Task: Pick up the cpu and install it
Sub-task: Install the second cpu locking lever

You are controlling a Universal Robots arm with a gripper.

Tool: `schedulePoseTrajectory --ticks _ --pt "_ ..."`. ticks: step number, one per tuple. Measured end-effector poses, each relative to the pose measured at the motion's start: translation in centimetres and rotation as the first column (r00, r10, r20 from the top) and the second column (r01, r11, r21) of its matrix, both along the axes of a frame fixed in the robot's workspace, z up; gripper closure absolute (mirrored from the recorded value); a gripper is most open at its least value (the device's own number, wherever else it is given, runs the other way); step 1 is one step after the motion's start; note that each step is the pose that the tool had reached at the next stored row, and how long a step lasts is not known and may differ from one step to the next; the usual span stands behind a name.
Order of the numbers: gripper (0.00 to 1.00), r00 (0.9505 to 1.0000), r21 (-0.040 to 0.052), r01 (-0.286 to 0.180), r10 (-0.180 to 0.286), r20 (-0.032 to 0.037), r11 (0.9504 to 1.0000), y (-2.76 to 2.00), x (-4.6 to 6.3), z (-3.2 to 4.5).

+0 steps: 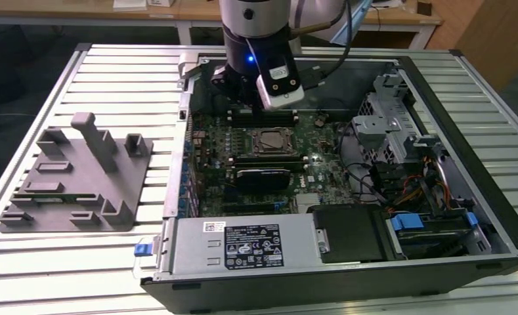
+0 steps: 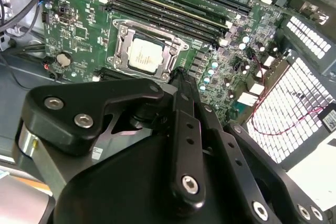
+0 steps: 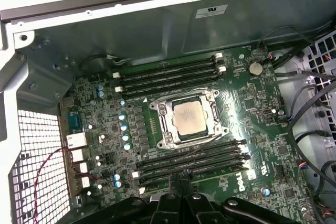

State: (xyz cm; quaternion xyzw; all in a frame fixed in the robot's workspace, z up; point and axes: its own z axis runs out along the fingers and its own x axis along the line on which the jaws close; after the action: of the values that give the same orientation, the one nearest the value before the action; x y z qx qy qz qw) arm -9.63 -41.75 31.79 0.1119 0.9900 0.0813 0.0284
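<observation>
The cpu [image 1: 272,140] lies flat in the metal-framed socket in the middle of the green motherboard [image 1: 324,164], its pale silver top facing up. In both wrist views the cpu [image 2: 145,56] [image 3: 189,117] sits square inside the socket frame. My gripper [image 3: 181,186] hangs above the board a little way off from the socket, over the black memory slots [image 3: 194,158], and touches nothing. Its fingers [image 2: 179,77] are pressed together with nothing between them.
The open computer case [image 1: 469,98] lies on a slatted metal table [image 1: 119,79]. A grey plastic fixture [image 1: 75,177] stands at the exterior view's left. Inside the case are a power supply [image 1: 241,246], a metal drive cage [image 1: 390,125] and loose cables [image 1: 416,190].
</observation>
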Motion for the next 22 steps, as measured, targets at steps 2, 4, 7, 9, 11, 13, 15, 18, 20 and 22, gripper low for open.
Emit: schedulePoseTrajectory --ticks 2,4,7,9,11,13,15,18,20,22 --pt "0.89 1.0000 0.0003 0.000 0.000 0.0001 1.0000 0.00 0.0 -0.05" --pt "0.89 1.0000 0.0002 0.000 0.000 0.0001 1.0000 0.00 0.0 -0.13" --pt "0.89 1.0000 0.0001 0.000 0.000 0.0000 1.0000 0.00 0.0 -0.29" --pt "0.89 1.0000 -0.0001 0.000 0.000 -0.0001 1.0000 0.00 0.0 -0.34" --pt "0.89 1.0000 0.0001 0.000 0.000 0.0000 1.0000 0.00 0.0 -0.81" --pt "0.89 1.0000 0.0000 0.000 0.000 0.0000 1.0000 0.00 0.0 -0.93" --pt "0.89 1.0000 0.0001 0.000 0.000 -0.0001 1.0000 0.00 0.0 -0.94" --pt "0.89 1.0000 0.0004 0.000 0.000 -0.0001 1.0000 0.00 0.0 -1.07" --pt "0.89 1.0000 0.0000 0.000 0.000 -0.0009 1.0000 0.00 0.0 -1.17" --pt "0.89 1.0000 -0.0011 0.000 0.000 -0.0013 1.0000 0.00 0.0 -1.32"
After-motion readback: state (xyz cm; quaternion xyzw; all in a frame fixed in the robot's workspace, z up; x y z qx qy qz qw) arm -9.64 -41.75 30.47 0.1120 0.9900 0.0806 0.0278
